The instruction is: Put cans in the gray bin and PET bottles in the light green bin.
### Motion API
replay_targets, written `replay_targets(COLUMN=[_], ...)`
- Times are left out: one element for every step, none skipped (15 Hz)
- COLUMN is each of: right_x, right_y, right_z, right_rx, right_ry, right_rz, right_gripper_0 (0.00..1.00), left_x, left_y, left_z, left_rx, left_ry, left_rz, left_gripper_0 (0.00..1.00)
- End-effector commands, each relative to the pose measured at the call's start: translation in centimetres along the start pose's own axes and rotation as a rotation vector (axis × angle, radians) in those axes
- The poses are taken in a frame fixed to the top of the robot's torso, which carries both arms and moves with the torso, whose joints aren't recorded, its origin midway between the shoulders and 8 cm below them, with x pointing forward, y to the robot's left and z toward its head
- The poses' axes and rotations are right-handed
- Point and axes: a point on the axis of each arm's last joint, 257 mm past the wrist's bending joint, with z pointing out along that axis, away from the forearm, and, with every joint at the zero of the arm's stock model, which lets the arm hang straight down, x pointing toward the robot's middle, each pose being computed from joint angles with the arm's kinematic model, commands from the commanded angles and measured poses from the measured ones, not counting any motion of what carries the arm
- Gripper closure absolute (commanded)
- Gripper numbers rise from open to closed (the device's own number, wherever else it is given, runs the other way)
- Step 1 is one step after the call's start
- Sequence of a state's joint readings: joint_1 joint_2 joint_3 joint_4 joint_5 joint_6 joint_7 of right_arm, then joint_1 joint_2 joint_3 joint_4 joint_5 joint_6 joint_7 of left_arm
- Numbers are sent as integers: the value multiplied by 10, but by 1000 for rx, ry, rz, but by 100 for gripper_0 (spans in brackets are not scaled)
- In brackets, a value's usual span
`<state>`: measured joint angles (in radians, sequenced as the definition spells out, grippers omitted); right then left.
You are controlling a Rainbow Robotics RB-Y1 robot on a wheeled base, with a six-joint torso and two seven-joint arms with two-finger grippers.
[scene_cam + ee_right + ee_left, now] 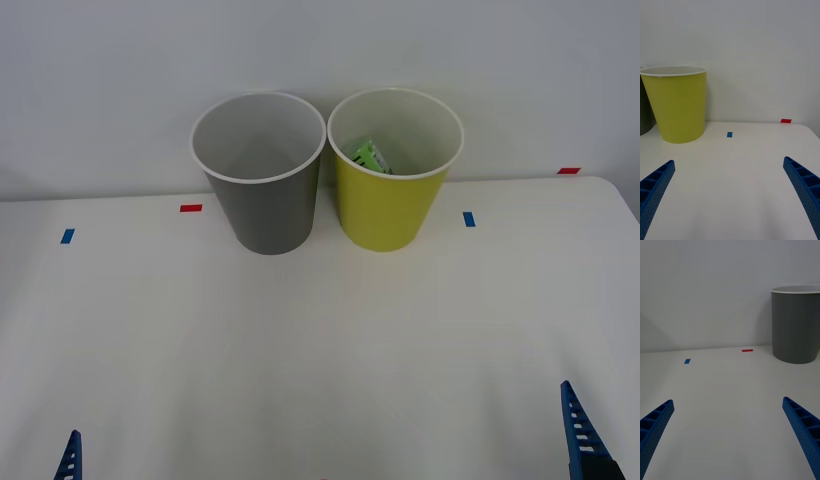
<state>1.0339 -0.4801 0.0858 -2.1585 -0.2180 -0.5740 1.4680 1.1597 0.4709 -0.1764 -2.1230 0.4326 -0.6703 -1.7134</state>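
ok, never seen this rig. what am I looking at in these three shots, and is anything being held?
It is a two-armed robot at a white table, seen from three cameras at one moment. The front view looks forward and down from above the arms. The other two pictures come from cameras on the wrists, so each shows its own pair of blue ribbed fingers at the bottom corners.

The left gripper and the right gripper are both open, raised over the near part of the table, and hold nothing.

At the far side, by the wall, stand the gray bin and beside it the light green bin. A small PET bottle with a green label lies inside the light green bin. The part of the gray bin's inside that I can see looks empty. Small red and blue tape marks sit on the table.
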Motion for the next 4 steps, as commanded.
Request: replay_targets(right_x=[0,0,0,0], right_y=[0,0,0,0], right_z=[0,0,0,0], right_rx=[0,0,0,0], right_ry=[0,0,0,0], right_rz=[0,0,0,0], right_gripper_0=[0,0,0,0], left_x=[0,0,0,0], left_y=[0,0,0,0], left_z=[0,0,0,0], left_rx=[0,0,0,0], left_ry=[0,0,0,0], left_rz=[0,0,0,0], left_gripper_0=[0,0,0,0])
